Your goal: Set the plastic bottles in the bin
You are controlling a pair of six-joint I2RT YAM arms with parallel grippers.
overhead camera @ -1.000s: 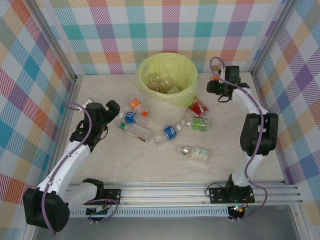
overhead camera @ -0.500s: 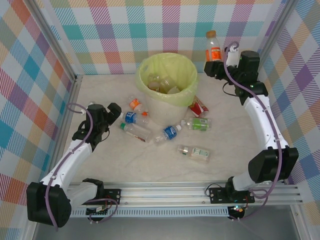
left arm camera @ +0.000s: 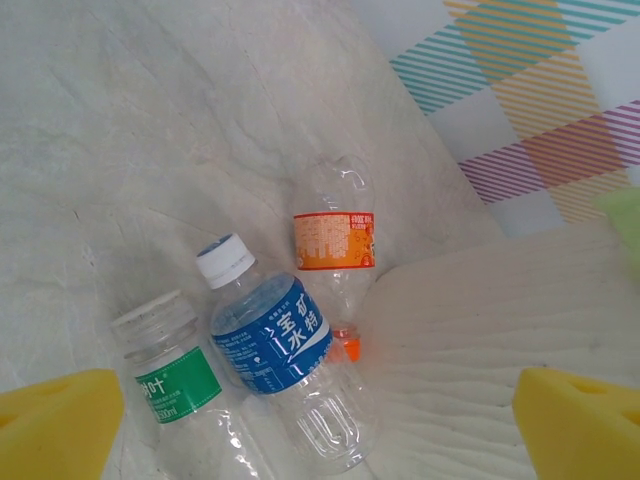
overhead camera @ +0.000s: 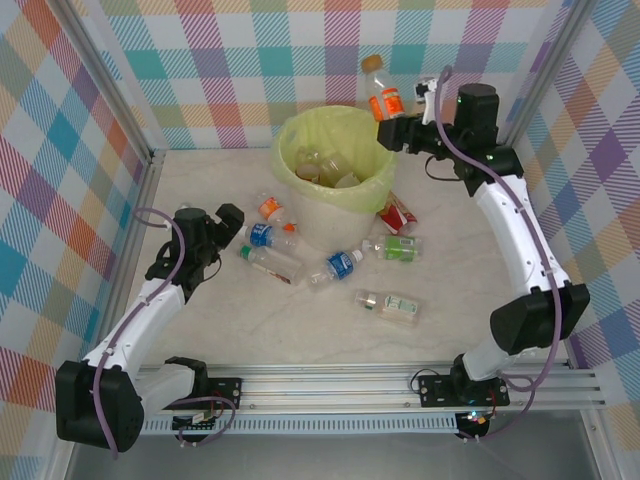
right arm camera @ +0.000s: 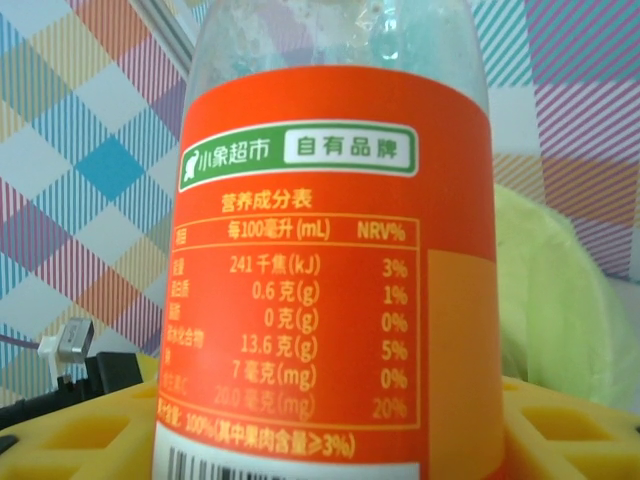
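Left of the bin (overhead camera: 287, 143), the left gripper (overhead camera: 224, 220) hangs low over the table (overhead camera: 200, 330) with its yellow pads (left arm camera: 60, 415) spread wide and nothing between them. Just past it, against the bin's left foot, three bottles lie on their sides: an orange-label bottle (left arm camera: 335, 240) nearest the bin's ribbed wall, a blue-label bottle (left arm camera: 270, 335) beside it and a green-label bottle (left arm camera: 170, 385) further out. The bin stands upright, its pale yellow-green bag (overhead camera: 372, 185) folded over the rim, with several bottles already inside (overhead camera: 325, 166). In front of the bin, to its right, lie a second blue-label bottle (overhead camera: 340, 266), a bottle with a green wrap (overhead camera: 395, 247), a red-label bottle (overhead camera: 397, 213) touching the bin's foot, and, furthest from the bin, a pale-label bottle (overhead camera: 388, 305). Above the bin's right rim the right gripper (overhead camera: 392, 132) is clamped on an orange juice bottle (overhead camera: 383, 96), cap up and slightly tilted, its yellow pads (right arm camera: 575, 435) pressing both sides of the label
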